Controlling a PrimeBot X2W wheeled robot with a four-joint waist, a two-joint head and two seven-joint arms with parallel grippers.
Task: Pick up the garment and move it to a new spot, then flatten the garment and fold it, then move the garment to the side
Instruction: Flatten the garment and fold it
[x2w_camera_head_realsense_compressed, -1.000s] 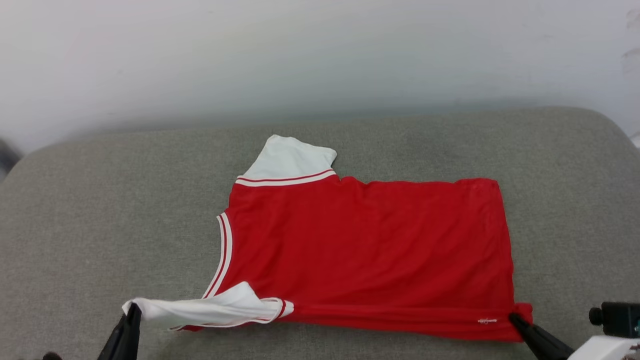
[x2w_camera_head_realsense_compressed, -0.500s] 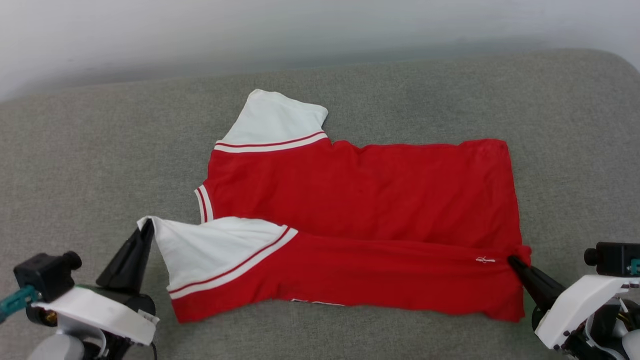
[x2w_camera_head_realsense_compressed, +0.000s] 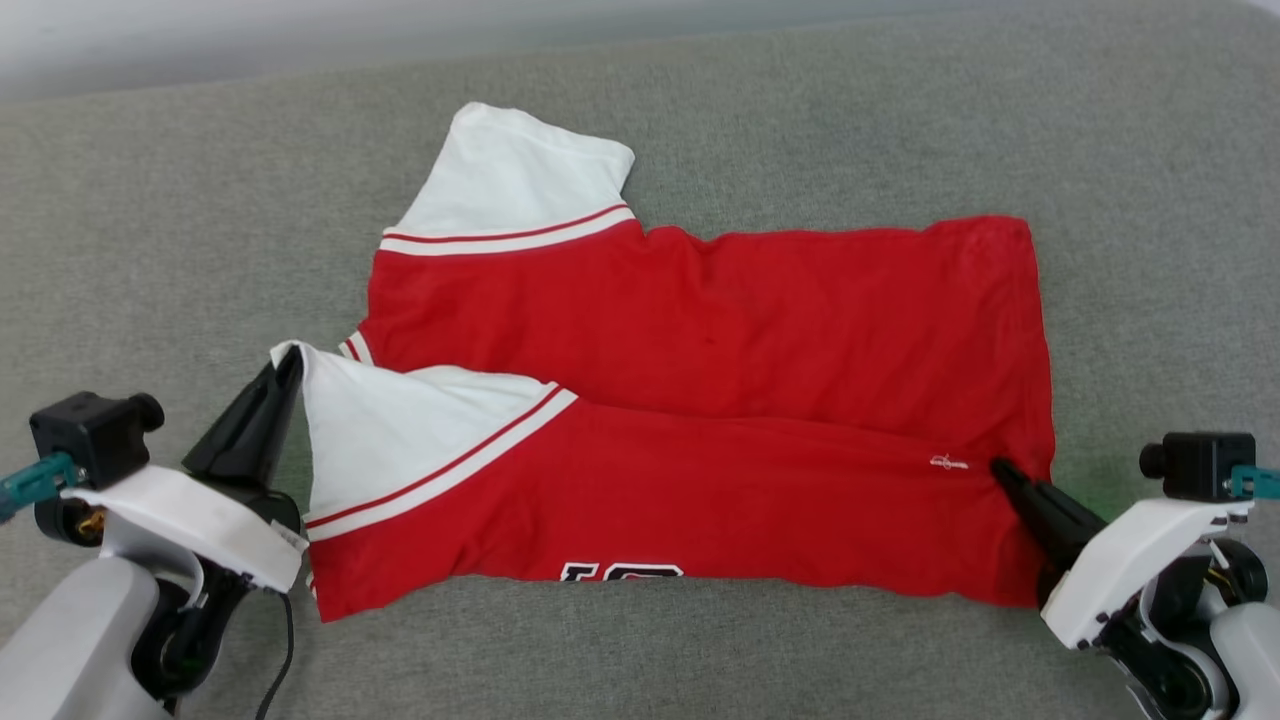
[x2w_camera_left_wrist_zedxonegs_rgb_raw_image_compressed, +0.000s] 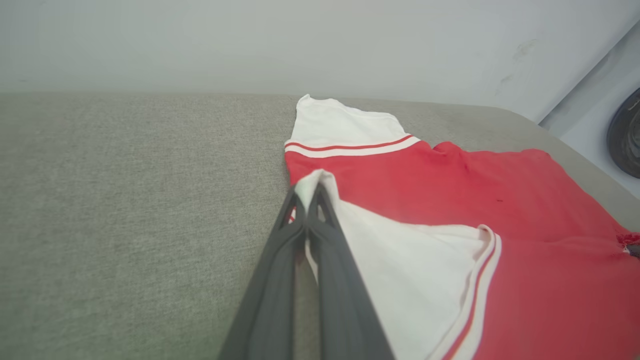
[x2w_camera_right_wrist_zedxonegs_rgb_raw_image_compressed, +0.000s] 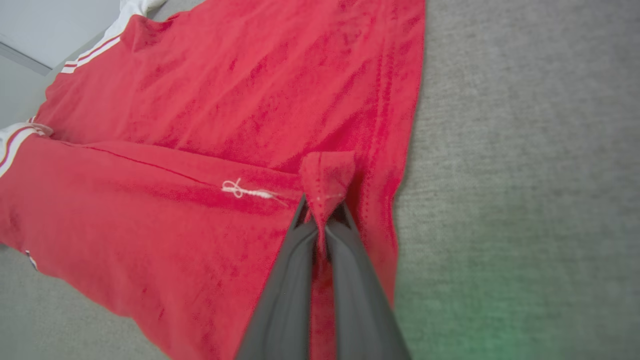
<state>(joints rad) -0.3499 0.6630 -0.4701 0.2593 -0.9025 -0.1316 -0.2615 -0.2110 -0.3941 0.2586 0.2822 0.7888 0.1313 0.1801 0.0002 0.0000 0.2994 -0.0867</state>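
The red basketball-jersey T-shirt with white short sleeves and striped trim (x2w_camera_head_realsense_compressed: 720, 320) is spread on the grey fabric-covered cushion (x2w_camera_head_realsense_compressed: 150, 200). Its near long edge is lifted and turned over towards the middle, so that a strip of black-and-white lettering (x2w_camera_head_realsense_compressed: 620, 572) is exposed along the near fold. From here the fold is judged likely to go crooked if the two held corners are not carried across evenly: one side would lead, and a diagonal crease would be set into the body. Only small pinches of cloth are held, so the thin knit could be pulled out of either grip if the fabric is drawn taut between the arms. The lower layer could also be dragged over the cushion and bunched if the lifted edge is kept too low. The left end effector (x2w_camera_head_realsense_compressed: 287, 362) is pressed together on the tip of the near white sleeve (x2w_camera_head_realsense_compressed: 400, 440), with cloth caught between its fingertips in the left wrist view. The right end effector (x2w_camera_head_realsense_compressed: 1000, 470) is likewise pressed together, pinching a small peak of the red hem corner (x2w_camera_right_wrist_zedxonegs_rgb_raw_image_compressed: 327, 172) just beside a white stitched mark (x2w_camera_right_wrist_zedxonegs_rgb_raw_image_compressed: 245, 190).
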